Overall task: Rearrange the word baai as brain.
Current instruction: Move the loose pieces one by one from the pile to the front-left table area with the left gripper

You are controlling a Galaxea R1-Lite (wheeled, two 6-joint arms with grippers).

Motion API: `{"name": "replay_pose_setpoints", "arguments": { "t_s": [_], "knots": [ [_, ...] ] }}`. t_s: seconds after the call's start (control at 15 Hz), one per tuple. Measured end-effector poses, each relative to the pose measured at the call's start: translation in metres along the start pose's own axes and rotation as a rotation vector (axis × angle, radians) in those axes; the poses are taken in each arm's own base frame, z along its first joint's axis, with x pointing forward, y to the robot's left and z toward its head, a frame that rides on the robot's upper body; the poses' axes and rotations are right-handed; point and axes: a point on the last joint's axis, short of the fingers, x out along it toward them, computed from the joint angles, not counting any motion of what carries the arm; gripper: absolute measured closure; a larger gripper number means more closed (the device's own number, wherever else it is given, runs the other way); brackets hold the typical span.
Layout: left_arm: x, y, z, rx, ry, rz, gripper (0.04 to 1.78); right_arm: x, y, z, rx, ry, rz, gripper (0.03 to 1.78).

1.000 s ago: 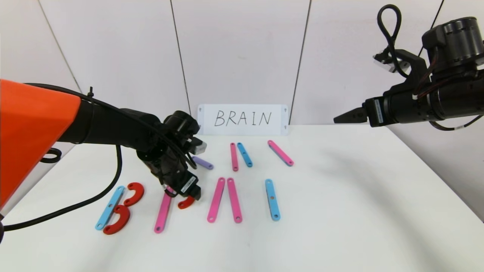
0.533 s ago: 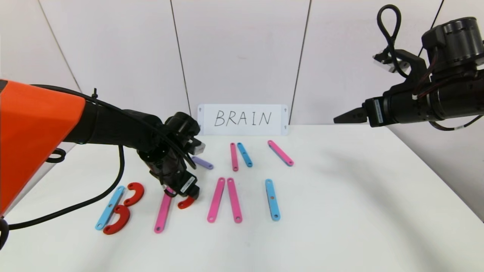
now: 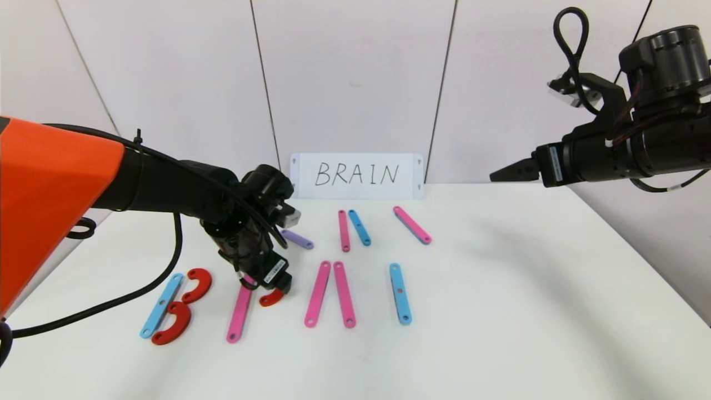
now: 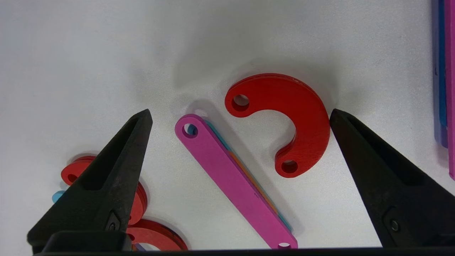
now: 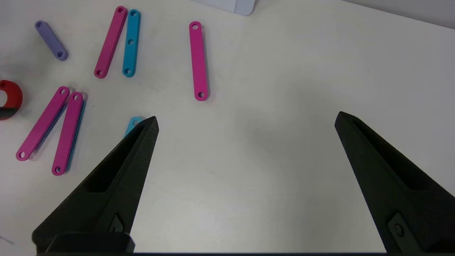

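While my left claw (image 4: pixel 241 117) hangs wide open just above the table, the red curve (image 4: pixel 284 121) lies flat between its tips, right beside the pink strip (image 4: pixel 234 181), holding nothing. My right claw (image 5: pixel 245 121), open too, waits far off.

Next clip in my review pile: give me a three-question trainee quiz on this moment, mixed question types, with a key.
1. True or false: the left gripper is clamped on the red curve.
2. Which word is handwritten on the white card? A) BRAIN B) TRAIN C) BAAI
3. Fill in: the right gripper is held ____ the table, at its far right.

Key
1. False: its fingers stand open, straddling the curve and the end of a pink strip.
2. A
3. above
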Motion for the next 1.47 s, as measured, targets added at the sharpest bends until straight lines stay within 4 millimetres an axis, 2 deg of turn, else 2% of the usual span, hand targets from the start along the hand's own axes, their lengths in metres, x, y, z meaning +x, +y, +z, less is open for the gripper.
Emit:
{"name": "replay_pose_setpoints", "arguments": {
  "t_s": [0.73, 1.07, 1.33, 1.47],
  "knots": [
    [0.003, 0.012, 0.002, -0.023, -0.004, 0.013, 0.07, -0.001, 0.000, 0.000, 0.000, -0.001, 0.000, 0.07],
    [-0.002, 0.015, 0.010, -0.051, -0.050, 0.017, 0.07, -0.001, 0.000, 0.000, 0.000, -0.001, 0.000, 0.07],
    [-0.016, 0.021, 0.033, -0.264, -0.153, 0.012, 0.07, 0.000, 0.000, 0.000, 0.000, 0.000, 0.000, 0.07],
    [-0.016, 0.022, 0.042, -0.387, -0.185, 0.005, 0.07, 0.000, 0.000, 0.000, 0.000, 0.000, 0.000, 0.07]
  ]
}}
